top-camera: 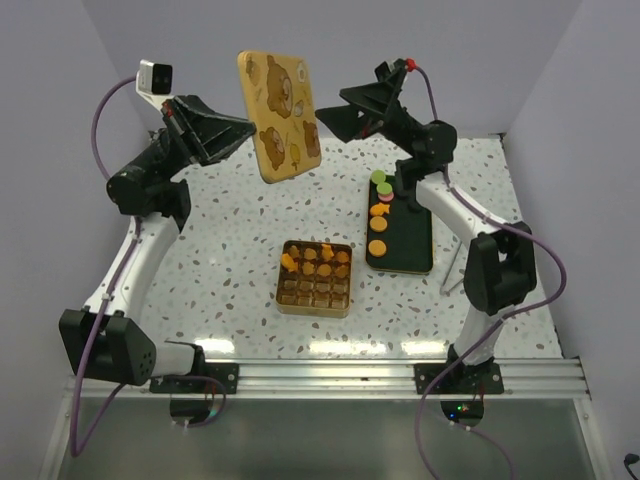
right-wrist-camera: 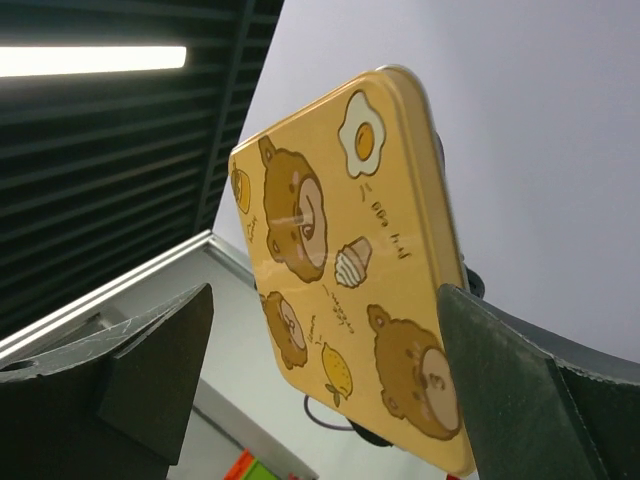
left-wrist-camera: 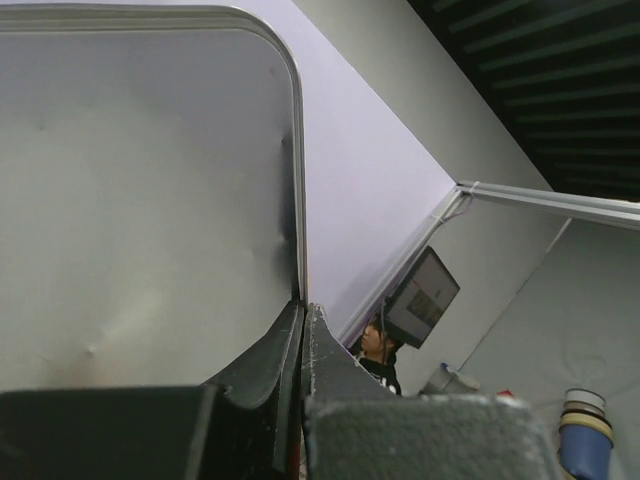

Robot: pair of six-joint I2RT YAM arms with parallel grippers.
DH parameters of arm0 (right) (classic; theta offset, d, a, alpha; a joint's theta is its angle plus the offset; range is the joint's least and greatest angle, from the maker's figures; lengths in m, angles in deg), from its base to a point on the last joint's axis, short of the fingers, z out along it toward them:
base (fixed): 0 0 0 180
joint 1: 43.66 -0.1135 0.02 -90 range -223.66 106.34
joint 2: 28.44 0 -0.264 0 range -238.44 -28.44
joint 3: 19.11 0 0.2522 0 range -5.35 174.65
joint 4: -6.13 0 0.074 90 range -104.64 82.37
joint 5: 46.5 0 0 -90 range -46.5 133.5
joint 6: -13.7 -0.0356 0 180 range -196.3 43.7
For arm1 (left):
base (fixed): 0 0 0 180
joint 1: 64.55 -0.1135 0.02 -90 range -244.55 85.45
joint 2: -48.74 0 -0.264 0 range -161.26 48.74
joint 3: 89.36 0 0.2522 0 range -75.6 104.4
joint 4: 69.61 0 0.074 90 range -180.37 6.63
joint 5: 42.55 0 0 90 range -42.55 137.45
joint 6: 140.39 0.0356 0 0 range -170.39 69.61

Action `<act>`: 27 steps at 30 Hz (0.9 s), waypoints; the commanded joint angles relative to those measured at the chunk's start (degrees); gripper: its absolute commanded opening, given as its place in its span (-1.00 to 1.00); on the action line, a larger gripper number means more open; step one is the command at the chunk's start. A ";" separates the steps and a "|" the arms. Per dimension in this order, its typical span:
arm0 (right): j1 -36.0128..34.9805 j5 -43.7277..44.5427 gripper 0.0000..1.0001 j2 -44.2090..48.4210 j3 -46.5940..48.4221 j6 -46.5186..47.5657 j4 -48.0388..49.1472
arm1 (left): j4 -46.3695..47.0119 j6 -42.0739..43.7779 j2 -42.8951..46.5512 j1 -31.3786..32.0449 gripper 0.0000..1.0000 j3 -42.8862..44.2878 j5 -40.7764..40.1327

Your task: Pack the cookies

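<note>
Below both pincers and back towards the arm bases, the open tin (top-camera: 312, 308) sits on the bench (top-camera: 220, 240). The cookies (top-camera: 315, 260) fill its compartments on the side nearest the pincers, while the rows towards the bases look empty. More of the cookies lie in a row on a black tray (top-camera: 410, 255), below the right pincer (top-camera: 330, 112). If the tin were closed now, those would likely be left unpacked.

Further out and up, the left pincer (top-camera: 248, 130) is pressed together on the edge of the lid (top-camera: 280, 115), holding it in the air, tilted, above the bench. In the left wrist view only a thin strip of rim sits between its fingertips (left-wrist-camera: 300, 325). With so shallow a bite, the lid could swing or slip out and fall onto the cookies or the tray.

The right pincer is spread wide and carries nothing. The lid's printed face lies in the gap between its fingers (right-wrist-camera: 170, 350). From above it seems just clear of the lid's far edge, though I cannot tell for sure. If it closes off-centre or nudges the lid first, it could lever the lid out of the left pincer's hold. Letting go before the second grip is firm would drop it.

The lid shows cartoon bears, a fried egg, a cupcake and a lemon. Beside them are short lines of small handwritten-style script, too fine to read. No brand name is legible.
</note>
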 commanded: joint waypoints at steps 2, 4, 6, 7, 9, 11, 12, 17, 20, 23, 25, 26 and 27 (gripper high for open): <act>-2.38 -1.36 0.90 -2.77 3.54 -5.71 4.77 | 13.42 -9.53 1.76 -0.41 -1.00 -1.78 -0.67; -2.82 -1.80 0.83 -3.39 4.16 -5.89 5.12 | 14.47 -9.79 1.76 -0.41 -1.00 -2.66 -1.37; -3.09 -2.77 0.81 -3.22 3.82 -4.05 3.11 | 15.17 -10.14 1.41 -0.41 -1.00 -2.49 -1.64; -3.00 -3.03 0.81 -2.87 3.37 -3.17 1.10 | 15.26 -10.14 1.32 -0.41 -1.00 -2.14 -1.81; -3.09 -4.34 0.82 -2.87 3.46 -0.27 -1.37 | 16.49 -11.10 0.97 -0.41 -1.00 -2.05 -2.60; -3.00 -4.61 0.82 -3.56 3.89 1.40 -3.39 | 16.32 -11.20 0.62 -0.41 -1.00 -0.82 -2.08; -3.00 -4.44 0.82 -4.01 4.24 1.41 -3.40 | 15.71 -11.03 0.53 -0.41 -1.00 -0.38 -1.73; -2.91 -2.68 0.82 -6.12 6.79 0.71 -3.23 | 12.28 -9.36 1.58 -0.41 -1.00 0.68 0.03; -3.17 -2.15 0.79 -7.00 7.76 -0.34 -2.18 | 11.49 -8.57 2.46 -0.41 -1.00 0.41 -0.23; -3.70 -1.80 0.69 -8.14 8.99 -3.94 2.21 | 11.66 -8.21 2.90 -0.41 -1.00 -0.81 -0.67; -4.75 -2.85 0.56 -9.72 11.61 -6.92 6.16 | 11.92 -8.04 2.99 -0.41 -1.00 -1.70 -1.37; -5.28 -3.46 0.51 -10.07 12.59 -7.55 6.87 | 11.92 -7.95 2.99 -0.41 -1.00 -1.87 -1.38; -6.42 -4.08 0.43 -10.68 13.47 -7.90 7.66 | 11.92 -7.77 3.08 -0.41 -1.00 -2.05 -1.29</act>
